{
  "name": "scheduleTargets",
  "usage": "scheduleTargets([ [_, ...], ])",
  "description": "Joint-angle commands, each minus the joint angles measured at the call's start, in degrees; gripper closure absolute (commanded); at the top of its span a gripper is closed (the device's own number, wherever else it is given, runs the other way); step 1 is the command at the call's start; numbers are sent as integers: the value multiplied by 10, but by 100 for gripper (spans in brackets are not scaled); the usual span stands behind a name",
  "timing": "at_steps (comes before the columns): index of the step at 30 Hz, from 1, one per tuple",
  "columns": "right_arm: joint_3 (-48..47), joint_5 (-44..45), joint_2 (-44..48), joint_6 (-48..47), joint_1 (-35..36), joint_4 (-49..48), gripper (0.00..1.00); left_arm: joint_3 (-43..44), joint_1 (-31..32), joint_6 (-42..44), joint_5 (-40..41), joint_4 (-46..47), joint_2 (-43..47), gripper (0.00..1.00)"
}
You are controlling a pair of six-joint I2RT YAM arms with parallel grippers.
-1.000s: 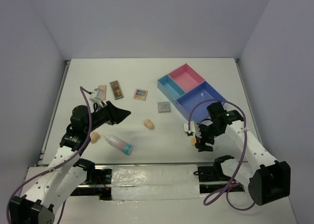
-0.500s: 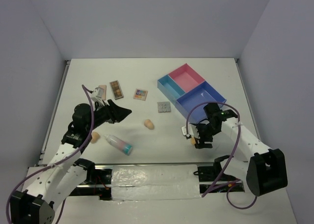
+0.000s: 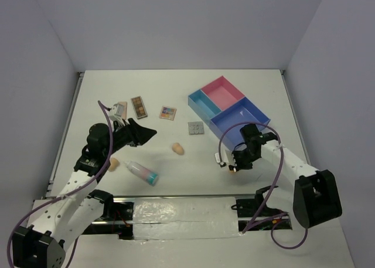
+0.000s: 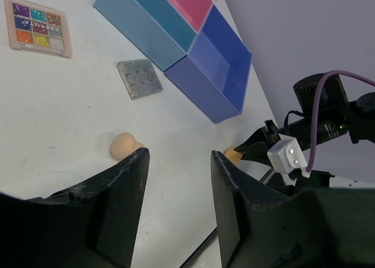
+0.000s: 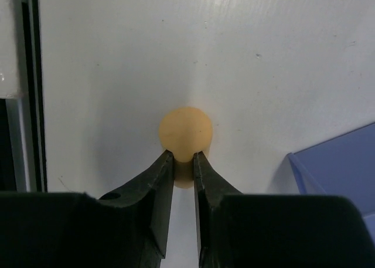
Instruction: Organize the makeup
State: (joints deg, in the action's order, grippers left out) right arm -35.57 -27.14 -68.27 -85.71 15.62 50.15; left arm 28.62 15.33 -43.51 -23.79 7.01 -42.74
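The right gripper (image 5: 184, 161) pinches a tan sponge (image 5: 185, 126) by its narrower end at 5 o'clock on the bench (image 3: 176, 92), probably so it won't slip. The left gripper (image 4: 179, 156) hangs half-open, empty.

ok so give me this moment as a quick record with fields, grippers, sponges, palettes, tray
right gripper: shut on the held sponge, pinched at its narrow end
left gripper: open, nothing between the fingers
tray: pink, teal and blue compartments, no makeup seen inside
middle sponge: loose on the table
left sponge: loose, beside the left arm
tube: lying on its side
palettes: brown palette, multicoloured palette, grey palette, all flat, outside the tray
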Motion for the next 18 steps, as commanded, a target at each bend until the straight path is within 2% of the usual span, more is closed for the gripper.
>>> scheduleTargets([
  [1, -16, -24, 48, -31, 6, 52, 77, 10, 6, 5, 1, 41, -8, 42],
  [4, -62, -82, 103, -40, 8, 107, 79, 1, 11, 0, -1, 57, -16, 46],
  [7, -141, -152, 113, 32, 6, 121, 82, -4, 19, -6, -3, 78, -26, 55],
  [8, -180, -166, 106, 99, 6, 112, 84, -4, 24, -8, -2, 82, -32, 57],
  [10, -207, -183, 101, 199, 6, 28, 90, -4, 33, -9, 0, 91, -39, 60],
  [11, -216, -178, 98, 307, 6, -13, 94, -4, 36, -10, 1, 93, -45, 60],
  [12, -217, -153, 95, 355, 7, -101, 95, -2, 39, -10, 1, 97, -48, 61],
  [13, -216, -134, 91, 401, 6, -146, 95, -1, 43, -9, 1, 97, -52, 61],
  [14, -213, -112, 87, 482, 6, -225, 96, 0, 49, -8, 3, 97, -58, 61],
  [18, -230, 56, 13, 642, 6, -353, 95, 1, 66, -6, 13, 97, -69, 58],
])
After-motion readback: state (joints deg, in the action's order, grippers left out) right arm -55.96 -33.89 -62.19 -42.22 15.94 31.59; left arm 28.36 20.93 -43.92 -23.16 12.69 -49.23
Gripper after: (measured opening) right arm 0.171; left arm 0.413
